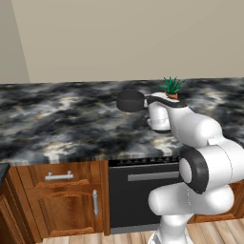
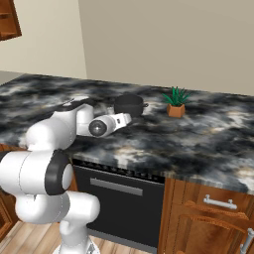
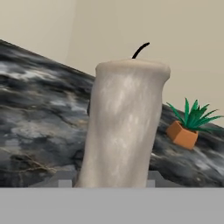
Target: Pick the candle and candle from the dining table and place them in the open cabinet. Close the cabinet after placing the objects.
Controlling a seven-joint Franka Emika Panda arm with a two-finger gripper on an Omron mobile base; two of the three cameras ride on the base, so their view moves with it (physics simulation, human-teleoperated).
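Beige-grey stubby candle (image 3: pixel 124 127) sits right up in front of the hand camera, black wick (image 3: pixel 140 50) curling off its top, and it looks tilted in that view, though the camera itself rolls with the hand so I wouldn't read much into that. The gripper (image 3: pixel 107 183) has its two small tips poking up at the candle's base, one on each side, so it looks clamped on the candle. I can't see any gap between the tips and the wax.

From the base cameras the white arm (image 1: pixel 200 157) reaches out over the dining table (image 1: pixel 57 124), that black stone top with the white and grey veins. The hand end is out toward the middle of the surface, but the candle itself is hidden behind the arm in those views, so I can't say if it's resting on the stone or lifted off it.

A dark pot (image 2: pixel 129 104) stands just beyond the hand, toward the far edge of the surface. A small green plant in an orange pot (image 2: pixel 175 103) is near the pot, also by the far edge.

Below the front edge there's a black oven front (image 2: pixel 121 196) and wooden drawers with silver handles (image 1: pixel 59 177). A bit of reddish-brown cabinet (image 2: pixel 9 20) peeks in at the top left corner of the right base view.
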